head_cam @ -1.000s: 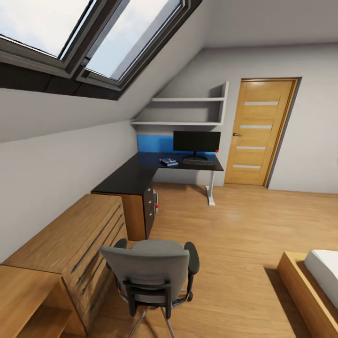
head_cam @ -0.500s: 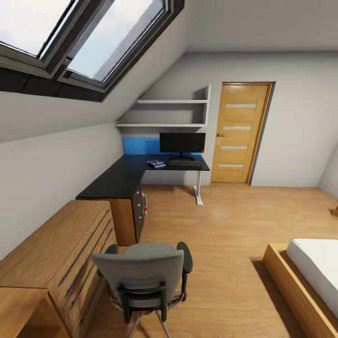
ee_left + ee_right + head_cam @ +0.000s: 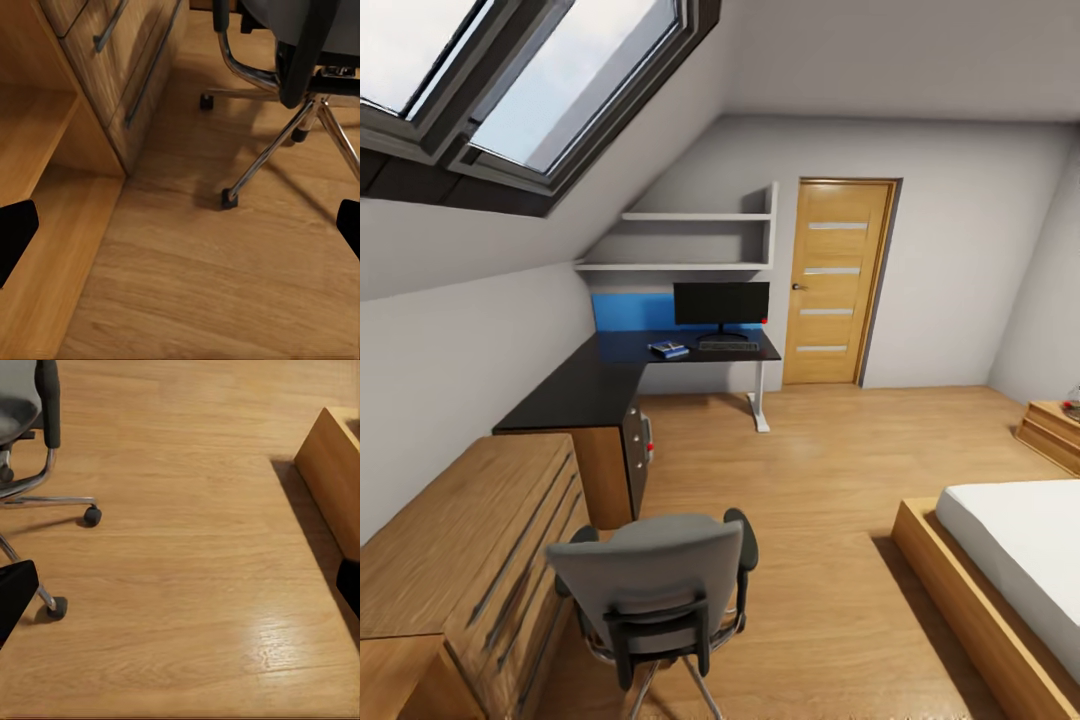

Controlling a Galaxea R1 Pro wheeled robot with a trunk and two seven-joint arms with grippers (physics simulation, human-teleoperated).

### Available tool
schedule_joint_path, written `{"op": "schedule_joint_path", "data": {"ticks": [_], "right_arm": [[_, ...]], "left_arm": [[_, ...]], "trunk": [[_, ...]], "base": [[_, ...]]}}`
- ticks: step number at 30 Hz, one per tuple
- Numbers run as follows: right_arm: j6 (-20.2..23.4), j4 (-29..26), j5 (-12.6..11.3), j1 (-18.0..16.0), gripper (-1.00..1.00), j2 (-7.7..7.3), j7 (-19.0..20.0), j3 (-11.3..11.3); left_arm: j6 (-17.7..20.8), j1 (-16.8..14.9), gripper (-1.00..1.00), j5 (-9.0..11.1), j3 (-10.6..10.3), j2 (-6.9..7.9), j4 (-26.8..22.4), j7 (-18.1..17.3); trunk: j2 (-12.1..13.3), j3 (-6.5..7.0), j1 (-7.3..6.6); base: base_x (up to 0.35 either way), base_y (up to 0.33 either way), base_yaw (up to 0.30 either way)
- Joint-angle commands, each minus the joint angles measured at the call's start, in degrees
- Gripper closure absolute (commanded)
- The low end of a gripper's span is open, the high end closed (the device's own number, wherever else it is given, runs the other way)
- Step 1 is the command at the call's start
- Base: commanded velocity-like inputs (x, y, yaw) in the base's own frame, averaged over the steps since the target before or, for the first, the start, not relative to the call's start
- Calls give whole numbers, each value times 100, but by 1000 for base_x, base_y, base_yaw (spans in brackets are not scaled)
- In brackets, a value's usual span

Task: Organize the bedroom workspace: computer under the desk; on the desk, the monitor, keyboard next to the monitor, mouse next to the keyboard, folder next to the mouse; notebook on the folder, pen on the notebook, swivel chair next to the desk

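Head view took in an attic bedroom. At the far wall stood the desk (image 3: 585, 385), its black top running in an L from a wooden drawer unit near the camera to a white leg by the door (image 3: 832, 283). On it the monitor (image 3: 721, 302) stood upright, and the keyboard (image 3: 727, 345) lay just in front of its stand. A small blue-and-white item lay on the desk beside the keyboard; what it was could not be told. The chair (image 3: 652, 590) stood close to the camera with its back turned, well apart from the desk and just beside a low wooden chest (image 3: 470, 545). A bed (image 3: 1010, 560) lay at the robot's right, and skylights (image 3: 510, 80) filled the sloping ceiling.

Left wrist view showed the left gripper (image 3: 180, 232) with only its dark fingertips (image 3: 15, 236) at the frame edges, spread wide, with nothing between them. Ahead of it were the chair's chrome legs and casters (image 3: 227, 198) on the wood floor, with the chest's drawers beside them.

Right wrist view showed the right gripper (image 3: 180, 589) likewise parted and empty over bare floor (image 3: 195, 585). The chair base (image 3: 56, 607) lay just off one fingertip, and the bed frame's corner (image 3: 334, 472) off the other.
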Motion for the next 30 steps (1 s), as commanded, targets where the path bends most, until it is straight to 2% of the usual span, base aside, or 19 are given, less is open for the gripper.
{"op": "schedule_joint_path", "data": {"ticks": [1, 6, 30], "right_arm": [[-11, 4, -26, -6, -100, 2, -34, 50], [-11, 4, -26, -6, -100, -3, -26, 50], [-11, 12, -21, -6, -100, -3, -25, 50]], "left_arm": [[-10, -4, -100, 14, -50, -1, 1, 42], [-11, -4, -100, 15, -50, -1, 1, 42], [-11, -4, -100, 14, -50, -3, 1, 42]], "trunk": [[-13, -13, 1], [-13, -13, 1], [-13, -13, 1]], "base": [[-155, 140, -18], [-70, 77, -6], [-67, 178, 0]]}}
